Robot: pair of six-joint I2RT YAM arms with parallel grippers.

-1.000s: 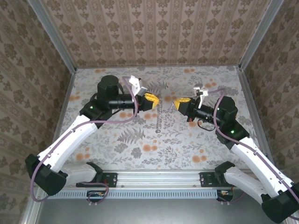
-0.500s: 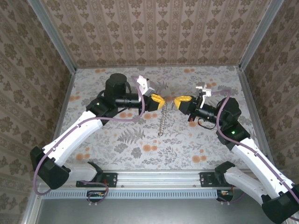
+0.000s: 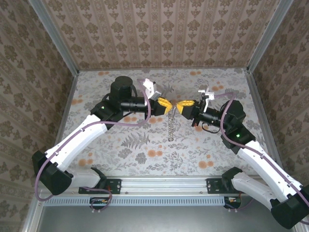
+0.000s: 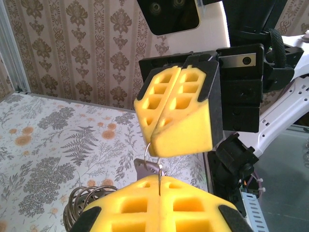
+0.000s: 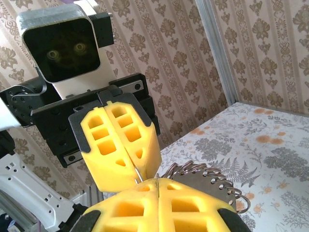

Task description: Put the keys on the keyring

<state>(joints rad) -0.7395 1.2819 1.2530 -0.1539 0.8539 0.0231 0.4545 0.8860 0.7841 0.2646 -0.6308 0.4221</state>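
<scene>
In the overhead view the left gripper (image 3: 167, 105) reached in from the left above the flower-patterned table (image 3: 120, 150), with its yellow jaws pressed together. The left wrist view showed them closed on a thin wire that ran straight into the seam between them. That wire was the keyring (image 4: 152, 159), a fine dark loop at the small gap between the two grippers, near the middle of the table and held off its surface. Below it hung a narrow, jagged, silvery string of little metal rings reaching down towards the table. Seen from the wrist cameras, the rings bunched like a coil just beside the fingers. To the right, tip to tip with the left one, the right gripper (image 3: 180, 107) had its jaws together as well, nipping a separate wire loop at their tip.
</scene>
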